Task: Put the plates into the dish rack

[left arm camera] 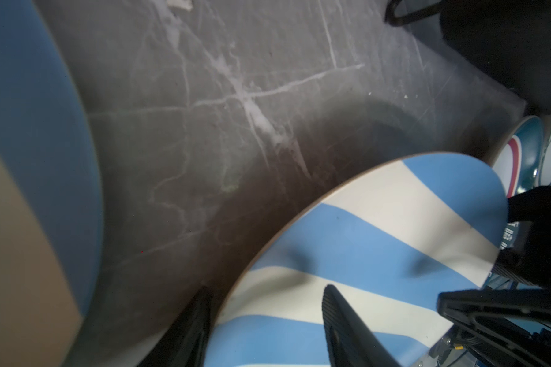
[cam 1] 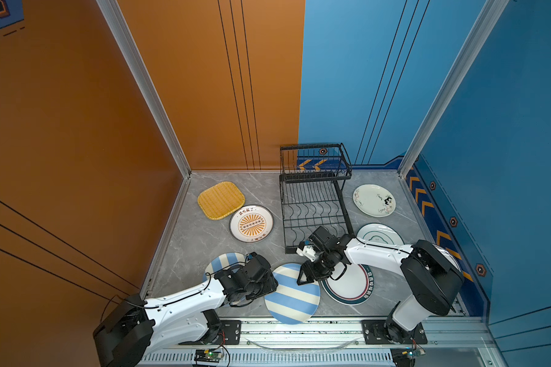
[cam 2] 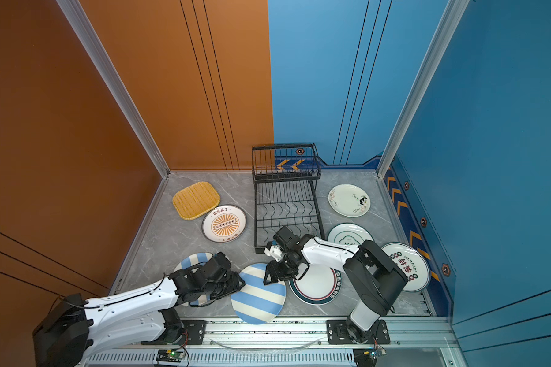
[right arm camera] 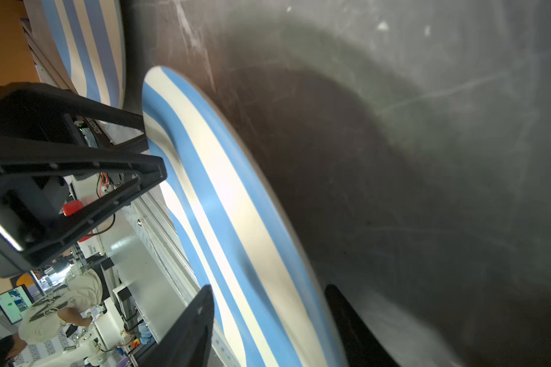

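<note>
grey marble-veined tabletop (cam 1: 178,254). on it: black wire dish rack (cam 1: 314,206), back centre. left: yellow woven plate (cam 1: 220,200) touching sunburst plate (cam 1: 251,223). right: floral plate (cam 1: 374,200), green-rimmed plate (cam 1: 379,235), red-lettered plate (cam 2: 407,267), dark-ringed plate (cam 1: 352,287). front left: striped plate (cam 1: 223,262). front edge: second striped plate (cam 1: 291,295), tilted.

Top views bright, sharp; glare on rail (cam 1: 299,330) at six o'clock. Wrist views dim, shadowy, striped plate (right arm camera: 236,206) blurred.
</note>
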